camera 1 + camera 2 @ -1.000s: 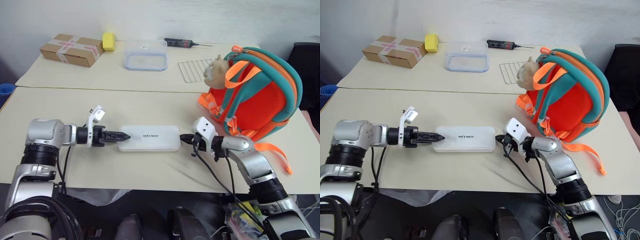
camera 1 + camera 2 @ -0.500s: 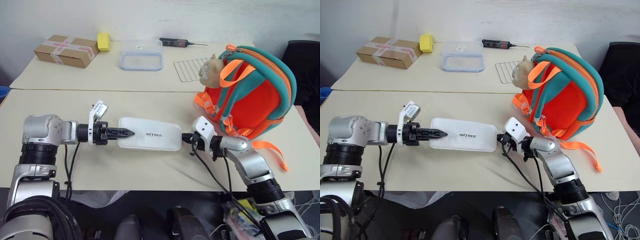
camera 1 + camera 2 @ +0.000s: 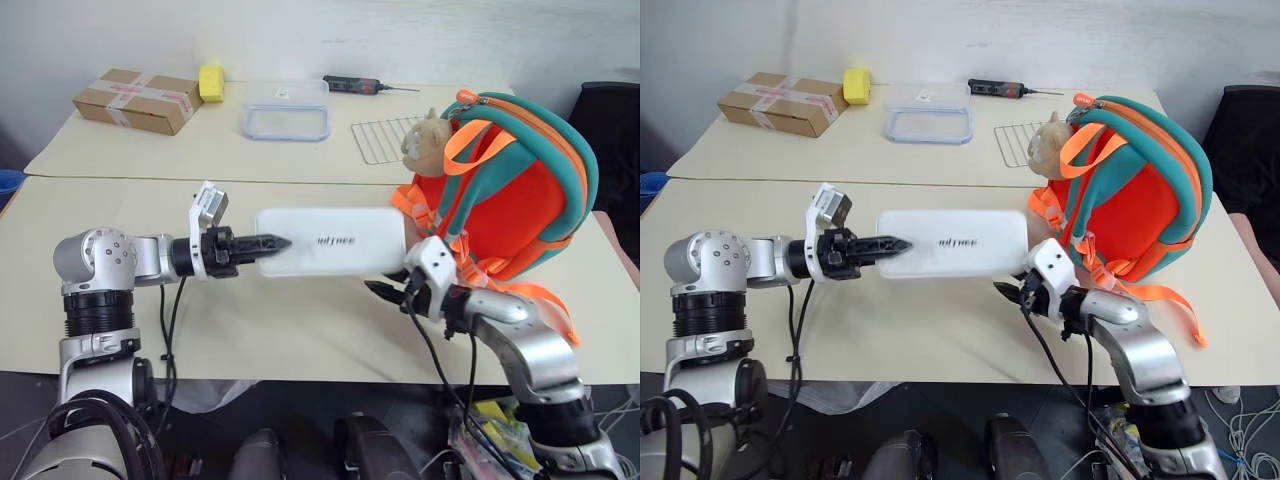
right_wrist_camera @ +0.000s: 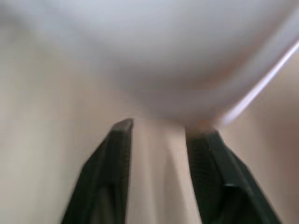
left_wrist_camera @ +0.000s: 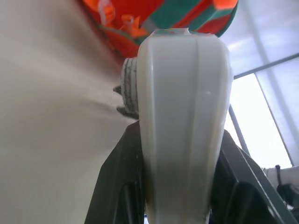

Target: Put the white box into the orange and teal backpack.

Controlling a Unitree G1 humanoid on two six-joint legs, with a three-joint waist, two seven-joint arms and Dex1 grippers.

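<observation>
Item: white box (image 3: 335,241), raised off the counter (image 3: 300,320), far end near orange and teal backpack (image 3: 520,190) | Left gripper (image 3: 272,243): fingers pinching one short end | Right gripper (image 3: 385,291): fingers spread, below box | Risk: single end-grip may let box sag, twist or slip; it could snag on the backpack's straps

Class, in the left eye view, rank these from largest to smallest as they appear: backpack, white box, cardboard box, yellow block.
1. Backpack
2. White box, which is nearer the camera
3. Cardboard box, which is farther away
4. Yellow block
</observation>
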